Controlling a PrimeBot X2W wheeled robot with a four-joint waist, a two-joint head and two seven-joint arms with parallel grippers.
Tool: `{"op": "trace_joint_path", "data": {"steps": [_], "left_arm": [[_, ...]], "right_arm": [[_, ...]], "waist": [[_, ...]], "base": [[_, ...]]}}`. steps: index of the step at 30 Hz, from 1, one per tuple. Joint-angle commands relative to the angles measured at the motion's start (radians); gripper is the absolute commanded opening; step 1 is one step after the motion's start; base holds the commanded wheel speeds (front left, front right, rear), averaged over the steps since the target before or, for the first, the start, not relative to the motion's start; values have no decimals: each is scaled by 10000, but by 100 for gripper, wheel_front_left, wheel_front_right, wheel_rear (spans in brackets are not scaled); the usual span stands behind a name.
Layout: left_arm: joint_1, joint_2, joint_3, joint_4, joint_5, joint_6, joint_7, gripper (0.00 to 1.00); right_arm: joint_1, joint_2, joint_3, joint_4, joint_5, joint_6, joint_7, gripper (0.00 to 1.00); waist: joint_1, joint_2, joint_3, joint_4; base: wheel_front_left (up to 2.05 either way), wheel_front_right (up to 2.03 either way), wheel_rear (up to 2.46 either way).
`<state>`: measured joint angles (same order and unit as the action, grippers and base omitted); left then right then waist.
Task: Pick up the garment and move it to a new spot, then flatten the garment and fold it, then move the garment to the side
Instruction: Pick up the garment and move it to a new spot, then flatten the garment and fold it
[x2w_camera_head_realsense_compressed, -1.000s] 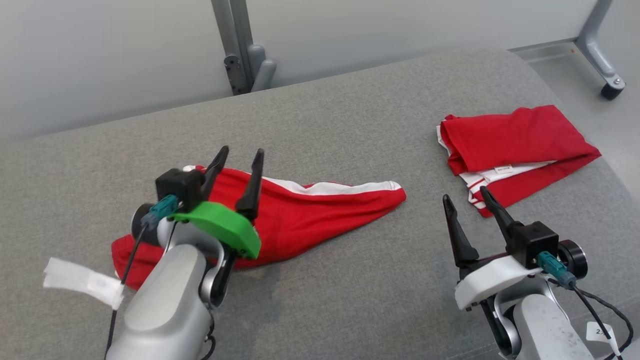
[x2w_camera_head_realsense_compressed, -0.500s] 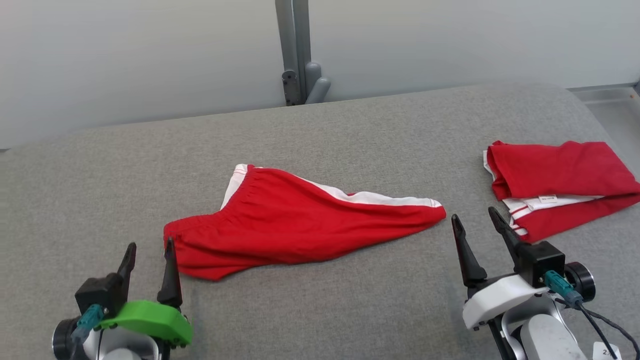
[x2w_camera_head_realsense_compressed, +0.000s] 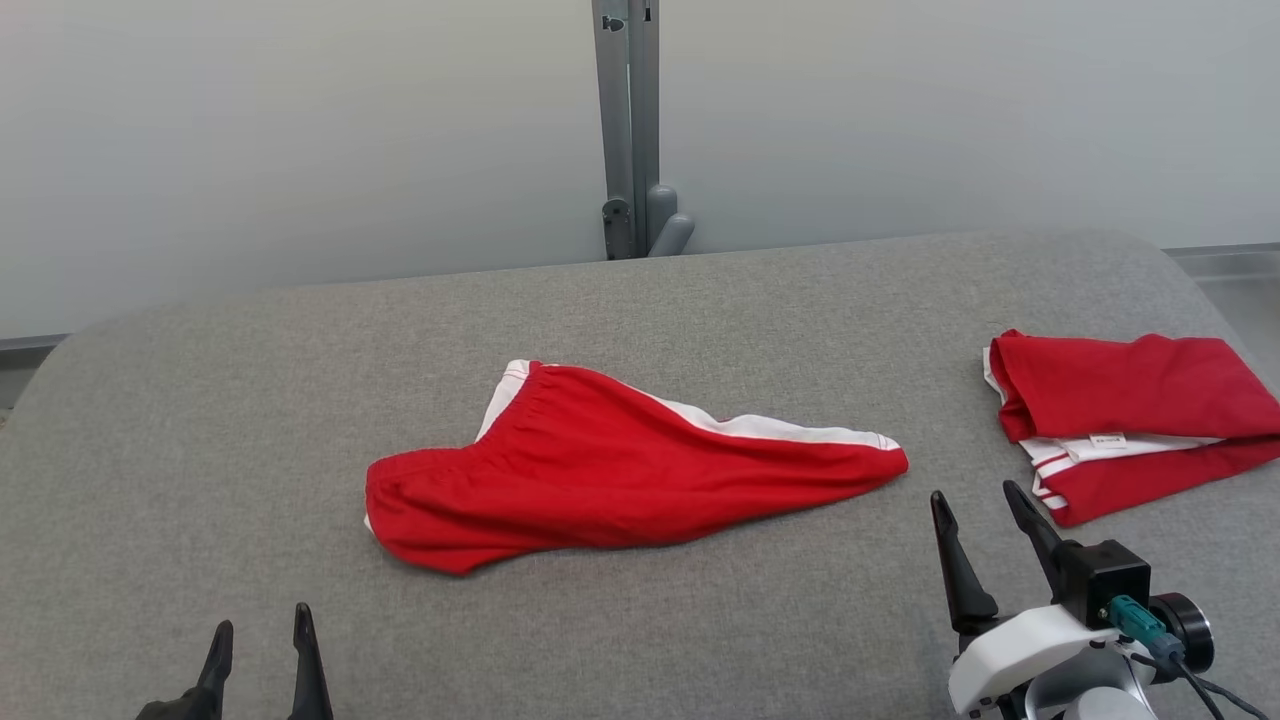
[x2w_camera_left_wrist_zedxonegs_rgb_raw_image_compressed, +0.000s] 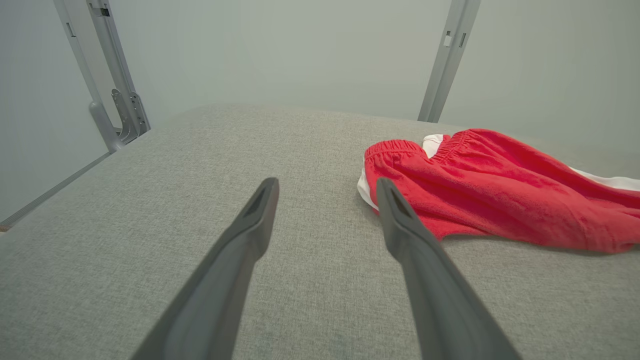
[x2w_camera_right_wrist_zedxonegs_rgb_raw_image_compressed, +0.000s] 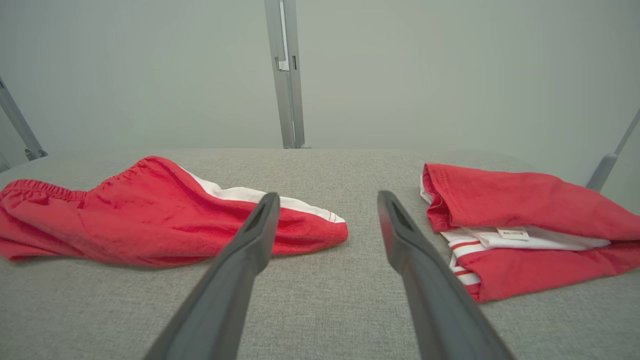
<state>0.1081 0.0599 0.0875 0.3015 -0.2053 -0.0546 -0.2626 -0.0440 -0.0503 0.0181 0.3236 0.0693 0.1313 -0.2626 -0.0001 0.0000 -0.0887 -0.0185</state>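
The garment (x2w_camera_head_realsense_compressed: 620, 480) is a pair of red shorts with a white side stripe. It lies loosely bunched in the middle of the grey padded table (x2w_camera_head_realsense_compressed: 700, 300), waistband to the left, and also appears in the wrist views (x2w_camera_left_wrist_zedxonegs_rgb_raw_image_compressed: 500, 195) (x2w_camera_right_wrist_zedxonegs_rgb_raw_image_compressed: 150, 220). My left gripper (x2w_camera_head_realsense_compressed: 261, 625) is open at the near left, short of the waistband, with nothing between its fingers (x2w_camera_left_wrist_zedxonegs_rgb_raw_image_compressed: 327, 182). My right gripper (x2w_camera_head_realsense_compressed: 975, 495) is open and empty at the near right, just off the garment's right tip (x2w_camera_right_wrist_zedxonegs_rgb_raw_image_compressed: 327, 196).
A second red and white garment (x2w_camera_head_realsense_compressed: 1130, 400) lies folded near the table's right edge (x2w_camera_right_wrist_zedxonegs_rgb_raw_image_compressed: 525, 215). A grey metal post (x2w_camera_head_realsense_compressed: 628, 130) stands behind the table against a pale wall. Bare grey surface lies to the left and along the front.
The camera has shifted, so the whole scene sits differently. My left gripper has drawn back from over the garment's waistband to the near left. The garment lies uncovered; my right gripper keeps its pose.
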Motion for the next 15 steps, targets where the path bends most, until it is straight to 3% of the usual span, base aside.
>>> {"op": "trace_joint_path", "data": {"steps": [1, 15], "left_arm": [[120, -12, 46, -12, 64, -73, -23, 100], [-604, -89, -313, -9, 34, -402, -22, 100]], "right_arm": [[103, -18, 7, 21, 100, -14, -26, 100], [-175, -16, 167, -169, 103, -13, -28, 100]], "waist": [[1, 0, -18, -43], [1, 0, 344, -295]], "base": [[0, 0, 0], [0, 0, 0]]}}
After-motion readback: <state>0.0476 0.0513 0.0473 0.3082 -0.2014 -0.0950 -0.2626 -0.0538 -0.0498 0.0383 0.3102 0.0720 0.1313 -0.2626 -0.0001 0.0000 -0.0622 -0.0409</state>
